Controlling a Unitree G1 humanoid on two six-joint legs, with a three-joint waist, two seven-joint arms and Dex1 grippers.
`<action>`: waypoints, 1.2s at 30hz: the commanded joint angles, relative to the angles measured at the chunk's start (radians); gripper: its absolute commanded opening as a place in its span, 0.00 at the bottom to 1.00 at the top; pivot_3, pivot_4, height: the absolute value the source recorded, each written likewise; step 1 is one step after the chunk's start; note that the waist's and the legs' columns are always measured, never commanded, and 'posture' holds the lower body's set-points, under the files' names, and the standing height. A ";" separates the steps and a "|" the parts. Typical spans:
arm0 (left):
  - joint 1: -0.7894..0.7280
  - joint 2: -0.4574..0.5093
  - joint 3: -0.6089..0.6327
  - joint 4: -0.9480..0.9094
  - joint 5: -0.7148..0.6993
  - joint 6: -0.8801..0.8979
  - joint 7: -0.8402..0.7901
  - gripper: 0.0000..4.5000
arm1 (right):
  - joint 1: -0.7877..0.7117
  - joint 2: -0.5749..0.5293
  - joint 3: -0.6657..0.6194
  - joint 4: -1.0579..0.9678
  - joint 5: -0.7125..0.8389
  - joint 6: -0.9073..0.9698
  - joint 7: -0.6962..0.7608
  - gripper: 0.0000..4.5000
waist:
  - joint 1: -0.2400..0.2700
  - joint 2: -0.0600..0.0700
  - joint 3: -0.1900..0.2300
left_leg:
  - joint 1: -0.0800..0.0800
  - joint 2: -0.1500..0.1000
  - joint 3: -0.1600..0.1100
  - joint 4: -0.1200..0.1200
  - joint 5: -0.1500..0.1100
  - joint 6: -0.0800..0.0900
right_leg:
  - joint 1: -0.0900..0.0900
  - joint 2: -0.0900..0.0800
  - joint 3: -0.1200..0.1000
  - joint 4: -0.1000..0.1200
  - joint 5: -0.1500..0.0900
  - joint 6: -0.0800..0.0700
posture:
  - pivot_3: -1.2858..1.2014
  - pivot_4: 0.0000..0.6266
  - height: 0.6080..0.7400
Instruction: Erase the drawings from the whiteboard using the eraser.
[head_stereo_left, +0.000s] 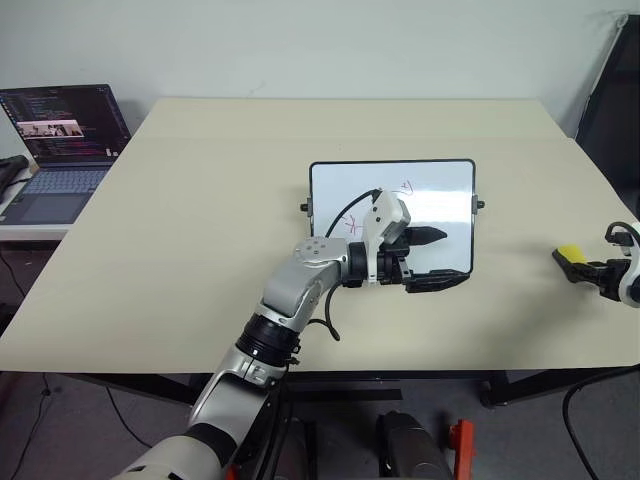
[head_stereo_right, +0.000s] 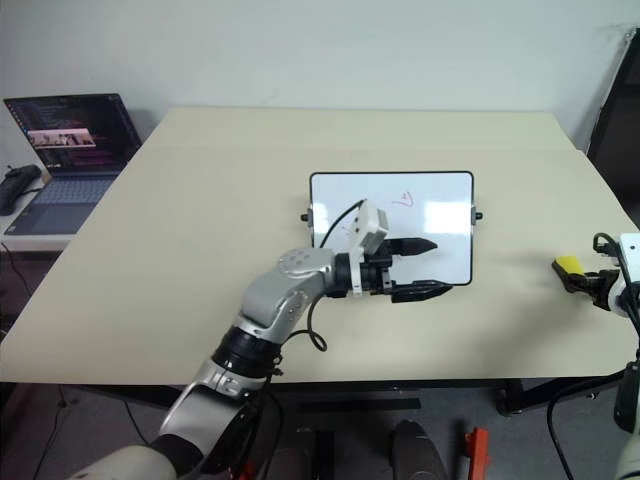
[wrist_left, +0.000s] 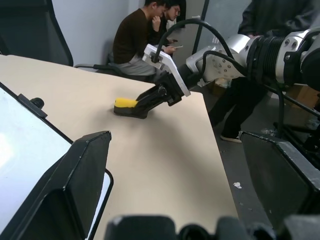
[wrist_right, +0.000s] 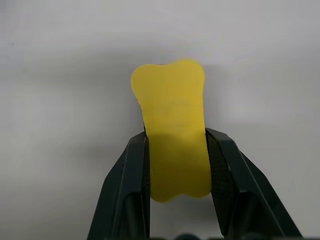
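From the head camera, a beige desk carries the whiteboard at its centre, pink drawings faint on the white. The left arm reaches in from the near edge, bent at the elbow, its wrist turned so the left gripper points level toward the robot's right, over the board's near part. Its fingers stand apart, one above the other. At the desk's right edge the right gripper is clamped on the yellow eraser, well apart from the board. A laptop sits open on a side table to the left.

The left wrist camera looks across the desk: its own black fingers spread wide, a corner of the board beside one of them. Beyond, the right gripper slants down to the eraser, which is held up off the desk. People are behind.

The right wrist camera shows the two fingers pressed against both long sides of the eraser.
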 joint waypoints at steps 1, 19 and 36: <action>-0.004 -0.010 -0.013 -0.044 -0.009 -0.003 -0.005 1.00 | 0.012 -0.007 -0.037 -0.043 0.039 0.020 0.013 0.27 | 0.000 0.000 0.000 | 0.000 0.000 0.000 0.000 0.000 0.000 | 0.000 0.000 0.000 0.000 0.000 0.000 | 0.52 0.24 1.00; 0.119 0.327 0.144 -0.178 0.007 -0.045 -0.031 1.00 | 0.254 0.204 -0.070 -1.440 0.432 0.426 -0.093 0.27 | -0.005 0.004 -0.001 | 0.001 0.002 -0.002 0.000 0.000 0.000 | 0.000 0.002 -0.001 0.003 -0.003 0.004 | 0.52 0.24 1.00; 0.404 0.498 0.314 -0.395 -0.032 -0.014 0.082 1.00 | -0.038 0.578 0.554 -0.909 -0.217 -0.168 -0.338 0.26 | 0.028 0.002 -0.001 | -0.003 0.001 -0.004 0.000 0.000 0.000 | -0.002 -0.001 -0.004 0.001 0.000 -0.002 | 0.52 0.24 1.00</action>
